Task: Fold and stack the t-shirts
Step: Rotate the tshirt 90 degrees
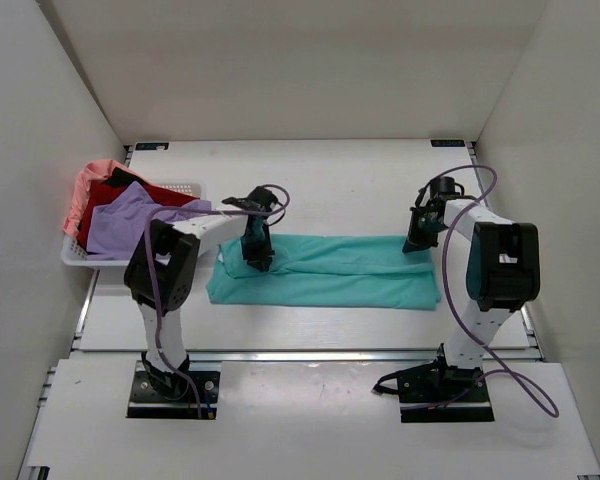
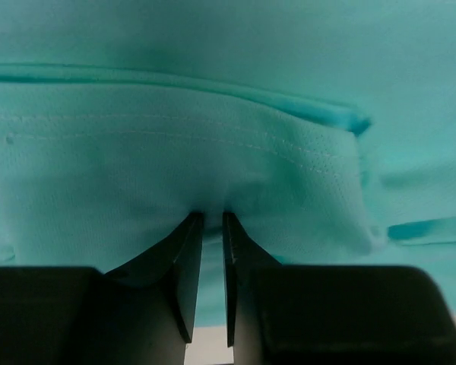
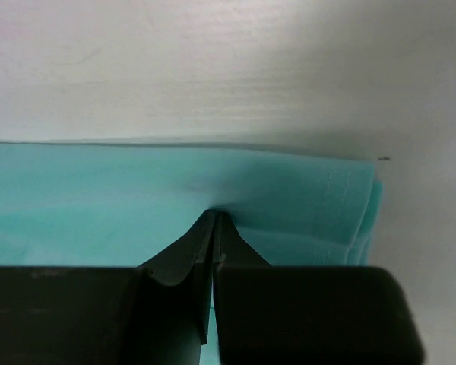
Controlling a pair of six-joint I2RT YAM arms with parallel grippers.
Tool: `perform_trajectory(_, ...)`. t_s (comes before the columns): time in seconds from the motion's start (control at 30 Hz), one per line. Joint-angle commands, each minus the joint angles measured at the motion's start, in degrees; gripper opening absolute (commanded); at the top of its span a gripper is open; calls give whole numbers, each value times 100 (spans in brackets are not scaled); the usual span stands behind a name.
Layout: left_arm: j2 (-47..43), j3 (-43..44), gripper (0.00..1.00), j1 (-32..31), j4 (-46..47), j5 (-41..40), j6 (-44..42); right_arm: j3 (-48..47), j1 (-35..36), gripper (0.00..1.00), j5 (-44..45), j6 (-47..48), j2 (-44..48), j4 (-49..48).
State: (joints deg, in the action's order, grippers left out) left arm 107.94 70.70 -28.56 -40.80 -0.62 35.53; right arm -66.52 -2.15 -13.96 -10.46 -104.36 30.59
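1. Top external view: I see the teal t-shirt (image 1: 330,272) lying in a long folded band across the worktop (image 1: 330,180), between both arms.
2. Left jaws are narrow, down on the cloth at its left end.
3. Right jaws are pressed together, nipping its far right edge.
4. The purple t-shirt (image 1: 120,225), red t-shirt (image 1: 130,195) and pink t-shirt (image 1: 85,188) sit heaped in the basket (image 1: 75,258).

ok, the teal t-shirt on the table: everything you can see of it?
The teal t-shirt lies flat on the white table, folded into a long band running left to right, with layers stacked at its right end. It is soft, fine-knit cloth with stitched hems and a few creases. The left gripper is slightly open on the cloth near its left end, and the right gripper is shut on its far edge near the right end.
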Motion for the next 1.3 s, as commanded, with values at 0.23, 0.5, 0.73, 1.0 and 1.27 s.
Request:
perform_trajectory(0.23, 2062, 2822, 24, -10, -139, -492, 403, 710, 145, 0, 903, -649, 617, 246)
perform_trajectory(0.5, 5162, 7944, 21, 438, -1895, -115, 85, 2124, 1329, 0, 1088, -2071, 1733, 150)
perform_trajectory(0.73, 5054, 7392, 20, 465, -477, 168, 7, 3074, 3158, 0, 992, -4163, 2280, -719)
perform_trajectory(1.0, 5440, 8083, 22, 711, 79, 862, -134, 2953, 4582, 1, 648, -4852, 1174, -1626)
perform_trajectory(1.27, 3798, 7698, 49, 685, 203, 1477, -424, 1846, 4285, 1, 1202, -3589, 1495, -749)
